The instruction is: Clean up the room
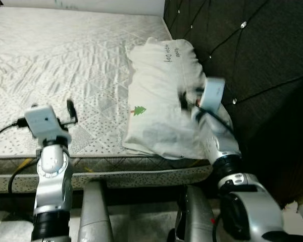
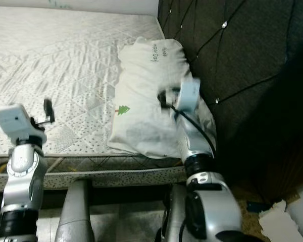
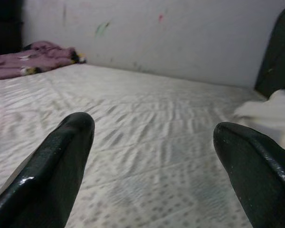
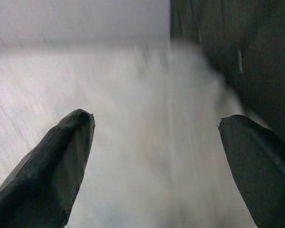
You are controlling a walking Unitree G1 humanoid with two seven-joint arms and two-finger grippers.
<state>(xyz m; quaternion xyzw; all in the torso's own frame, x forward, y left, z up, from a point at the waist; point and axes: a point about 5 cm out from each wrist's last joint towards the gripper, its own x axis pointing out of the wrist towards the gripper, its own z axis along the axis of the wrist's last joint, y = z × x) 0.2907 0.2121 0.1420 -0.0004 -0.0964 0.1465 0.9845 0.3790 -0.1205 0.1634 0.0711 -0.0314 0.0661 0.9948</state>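
Right at the near edge of the mattress (image 1: pixel 65 75), around 8 o'clock in the head views, our left gripper (image 1: pixel 69 113) sits well above the quilted cover, wrist level, fingers pointing toward 12 o'clock up the bed. From its wrist cam the two black fingers (image 3: pixel 52 166) are spread wide with nothing between them but bare mattress

Over at 4 o'clock our right arm is raised about as high and angled in, forearm tilted up from the bed edge, with the right gripper (image 1: pixel 186 101) above the middle of the pillow (image 1: pixel 159 96). That bit is motion-blurred in the head views, but the wrist cam shows both fingers (image 4: pixel 52 166) well apart with white fabric below them and nothing pinched, so not gripping yet as far as we can tell

The pillow lies lengthwise along the 3 o'clock side of the mattress, long edge against the dark tufted headboard (image 1: pixel 242 55), little green tree print near its near half. We'd guess it's light, soft and floppy, so a grab in the middle will just sag at both ends. Pinching a fold of the cover near a corner or the near short edge looks like the better hold; fabric shouldn't be slippery

Far off at 10 o'clock there's a purple blanket (image 3: pixel 23 59) bunched against the wall
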